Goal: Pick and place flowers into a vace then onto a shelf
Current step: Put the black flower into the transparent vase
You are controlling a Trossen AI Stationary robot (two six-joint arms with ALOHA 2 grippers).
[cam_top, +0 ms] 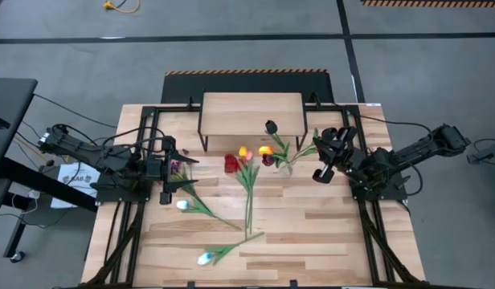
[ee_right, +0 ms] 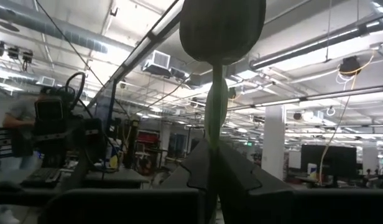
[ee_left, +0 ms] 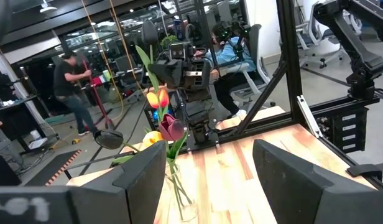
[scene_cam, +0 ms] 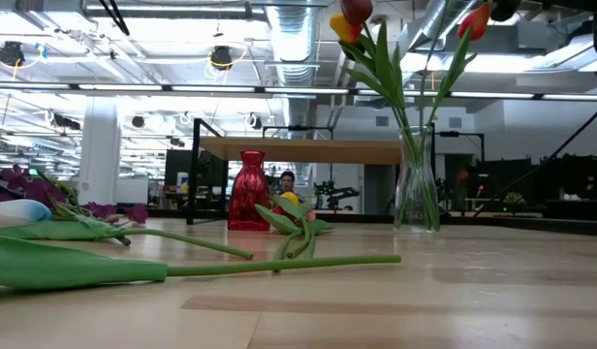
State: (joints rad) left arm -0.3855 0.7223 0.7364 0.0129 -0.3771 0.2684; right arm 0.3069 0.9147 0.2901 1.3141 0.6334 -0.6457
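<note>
Right gripper (ee_right: 211,163) is pressed together on the green stem of the near-black tulip (ee_right: 222,25), and the flower head stands upright above the fingers. From above, this tulip is in the air on the right part of the table, just near of the shelf (cam_top: 251,112) and with its stem in the glass vase (scene_cam: 418,189). The left gripper (ee_left: 209,149) hangs with its fingers spread and empty over the bunch of purple blossoms (cam_top: 177,168) at the left side.

We judge that the step in hand is to put the dark tulip into the glass vase, so the filling is about half done and the shelf is not yet used. The next move calls for opening the fingers and letting the stem go, without pushing the flowers which already stand inside.

Now we count. We see two vases: the glass one and a red vase (cam_top: 231,163), which looks empty. In the glass vase we count four other tulips, in near-black, dark red, yellow-orange and orange-red. One tulip is held. On the table lie two pale-headed tulips (cam_top: 182,205), two more long-stemmed flowers (cam_top: 249,201) in the middle, and the one purple bunch. We see one shelf, at the far side, with nothing on it.
</note>
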